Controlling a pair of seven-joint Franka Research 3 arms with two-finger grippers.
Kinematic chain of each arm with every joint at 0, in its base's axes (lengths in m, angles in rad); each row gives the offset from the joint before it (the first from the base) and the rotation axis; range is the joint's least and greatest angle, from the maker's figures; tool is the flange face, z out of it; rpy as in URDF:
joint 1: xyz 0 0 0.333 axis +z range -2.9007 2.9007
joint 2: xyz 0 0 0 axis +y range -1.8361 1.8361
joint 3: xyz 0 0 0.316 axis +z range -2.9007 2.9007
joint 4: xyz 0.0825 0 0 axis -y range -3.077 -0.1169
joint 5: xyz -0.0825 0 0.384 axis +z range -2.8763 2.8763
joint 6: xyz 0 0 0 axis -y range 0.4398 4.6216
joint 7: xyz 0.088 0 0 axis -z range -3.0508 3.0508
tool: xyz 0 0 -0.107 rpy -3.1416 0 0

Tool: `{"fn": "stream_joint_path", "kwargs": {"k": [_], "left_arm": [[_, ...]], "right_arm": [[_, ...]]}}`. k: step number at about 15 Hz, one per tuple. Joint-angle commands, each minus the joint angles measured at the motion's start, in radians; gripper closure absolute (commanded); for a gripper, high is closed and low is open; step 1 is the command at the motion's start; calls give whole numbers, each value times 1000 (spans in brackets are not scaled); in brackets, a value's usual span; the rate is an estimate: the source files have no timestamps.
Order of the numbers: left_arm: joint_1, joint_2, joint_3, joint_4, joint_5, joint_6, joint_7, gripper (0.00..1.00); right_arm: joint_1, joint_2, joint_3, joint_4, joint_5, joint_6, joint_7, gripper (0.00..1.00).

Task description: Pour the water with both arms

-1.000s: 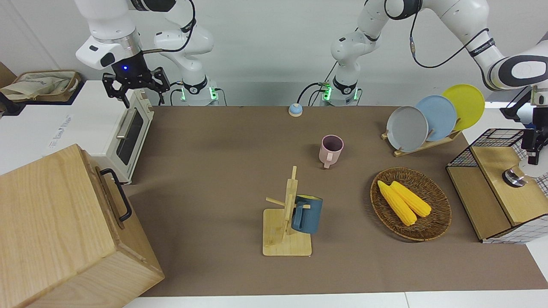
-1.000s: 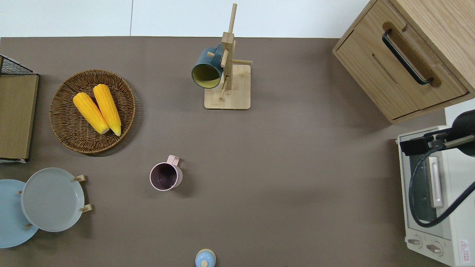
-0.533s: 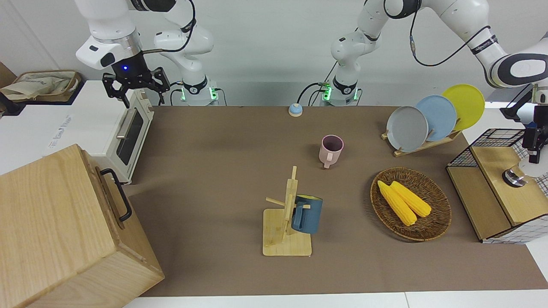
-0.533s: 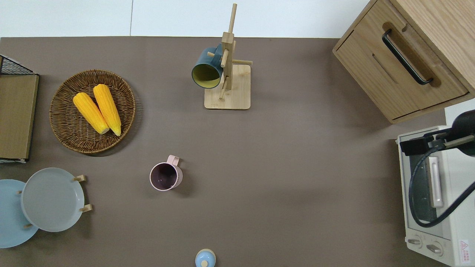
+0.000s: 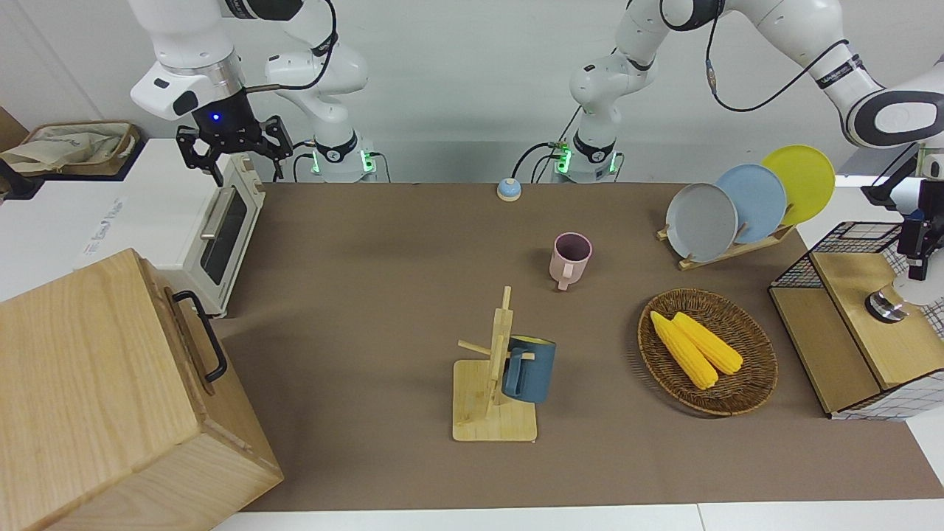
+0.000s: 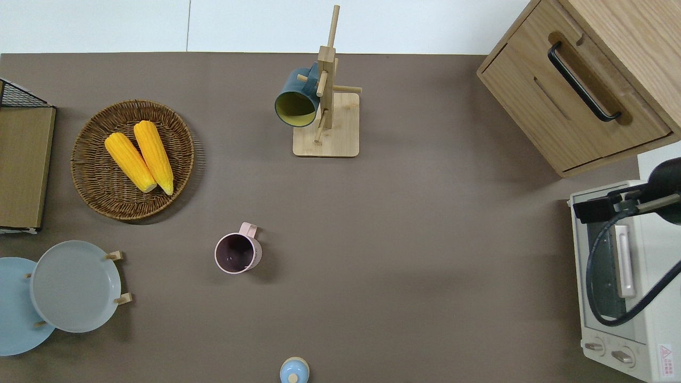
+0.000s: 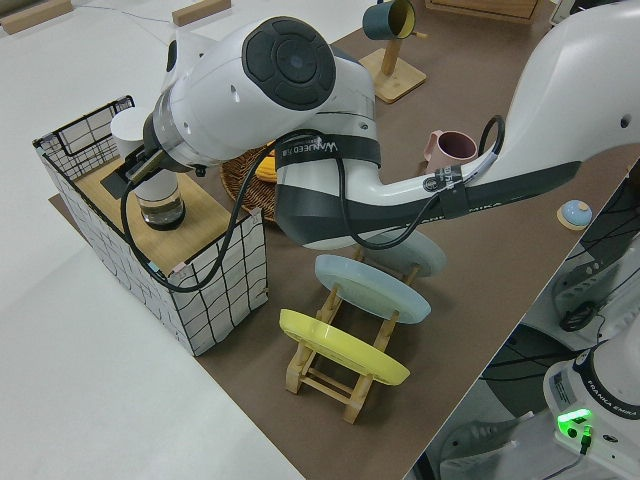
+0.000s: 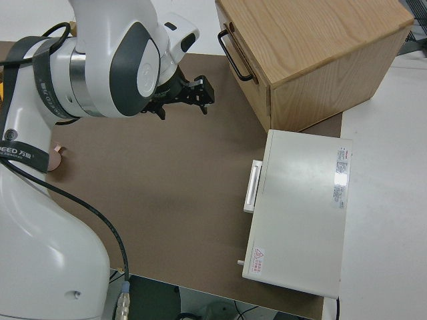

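Note:
A pink mug [image 5: 569,258] [image 6: 238,254] stands upright mid-table, and it also shows in the left side view [image 7: 449,149]. A blue mug [image 5: 529,369] [image 6: 298,101] hangs on a wooden mug rack [image 5: 493,402]. At the left arm's end, a tall white cylinder with a clear lower part stands on a wooden shelf inside a wire basket [image 5: 848,236]. My left gripper [image 5: 917,271] [image 7: 133,181] is open at that cylinder's upper part. My right gripper [image 5: 234,153] [image 8: 183,99] is parked, open and holding nothing.
A wicker basket [image 5: 745,402] holds two corn cobs [image 5: 697,346]. A rack of three plates [image 5: 748,203] stands nearer the robots. A toaster oven [image 5: 217,228] and a wooden cabinet [image 5: 96,398] fill the right arm's end. A small blue bell [image 5: 508,189] sits near the arm bases.
My left arm has shifted slightly. The right arm and the table objects have not moved.

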Motion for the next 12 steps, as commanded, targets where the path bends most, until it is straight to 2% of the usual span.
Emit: {"fn": "stream_joint_path", "kwargs": {"k": [1,7,12], "left_arm": [[-12,-42,23,-24,83,-68,-96,5],[-12,-68,50,-21,158,-184,-142,5],[-15,-102,53,2,332,-322,-235,5]], "right_arm": [[-5,-4,2,7,19,-15,-4,9],[-5,-4,2,7,19,-15,-4,9],[-5,-4,2,7,19,-15,-4,9]]}}
